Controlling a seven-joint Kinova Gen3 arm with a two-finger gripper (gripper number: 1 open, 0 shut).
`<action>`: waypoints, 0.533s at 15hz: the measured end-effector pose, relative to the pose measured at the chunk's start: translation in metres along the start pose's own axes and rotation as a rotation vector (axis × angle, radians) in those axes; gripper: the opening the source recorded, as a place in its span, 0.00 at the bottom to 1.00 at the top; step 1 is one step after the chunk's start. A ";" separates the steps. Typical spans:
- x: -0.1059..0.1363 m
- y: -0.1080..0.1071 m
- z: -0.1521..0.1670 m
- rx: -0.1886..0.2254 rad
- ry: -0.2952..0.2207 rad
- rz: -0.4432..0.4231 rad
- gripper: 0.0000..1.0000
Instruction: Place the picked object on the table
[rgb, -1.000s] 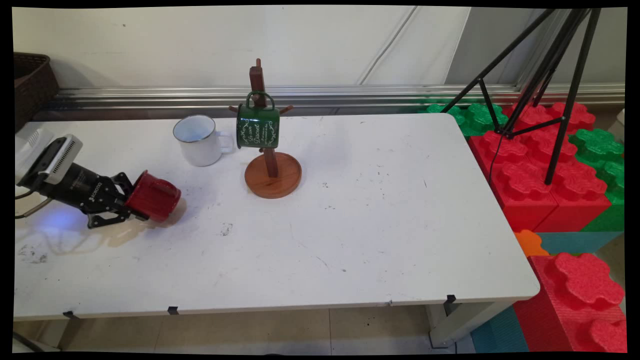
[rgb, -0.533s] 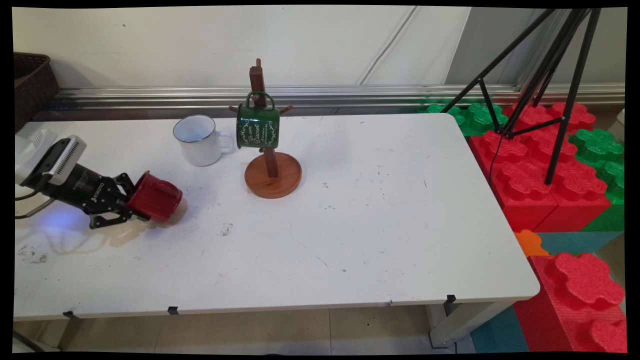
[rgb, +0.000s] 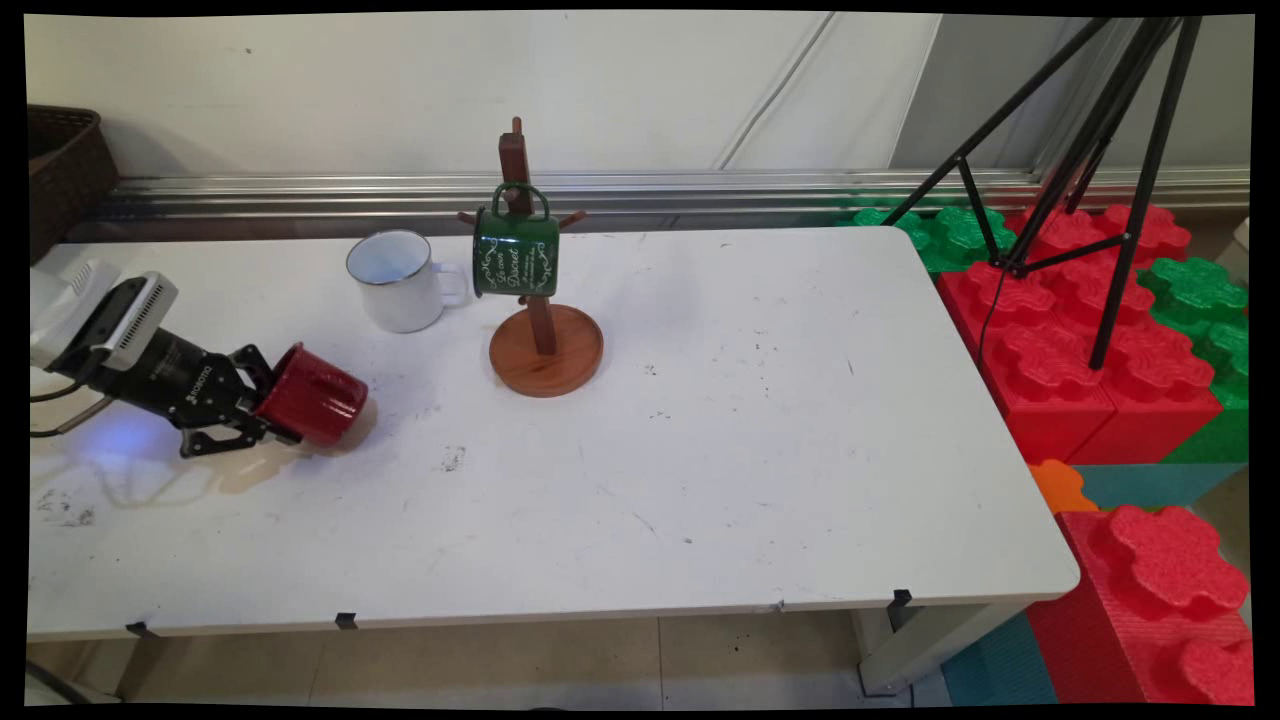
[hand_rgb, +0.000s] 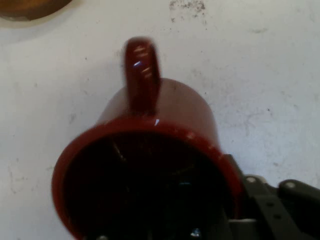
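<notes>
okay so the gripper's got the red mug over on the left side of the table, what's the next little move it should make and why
Probably opening the gripper to let the mug go onto the table. The gripper is shut on the red mug, which hangs tilted on its side, low over the table. The wooden mug stand with the green mug and the white mug are off to the right, so the spot below looks clear.

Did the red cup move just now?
Yes, a little. The red cup, held in the pincer, slid slightly right, toward the wooden stand, which stayed put.

Glossy red mug (hand_rgb: 165, 130), wooden mug stand (rgb: 545, 350), scuffed matt table (rgb: 750, 450)
</notes>
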 end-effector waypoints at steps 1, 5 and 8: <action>0.000 0.000 0.000 0.001 -0.001 0.000 1.00; 0.002 -0.002 0.001 0.005 0.000 -0.003 1.00; 0.003 -0.003 0.002 0.010 0.004 -0.005 1.00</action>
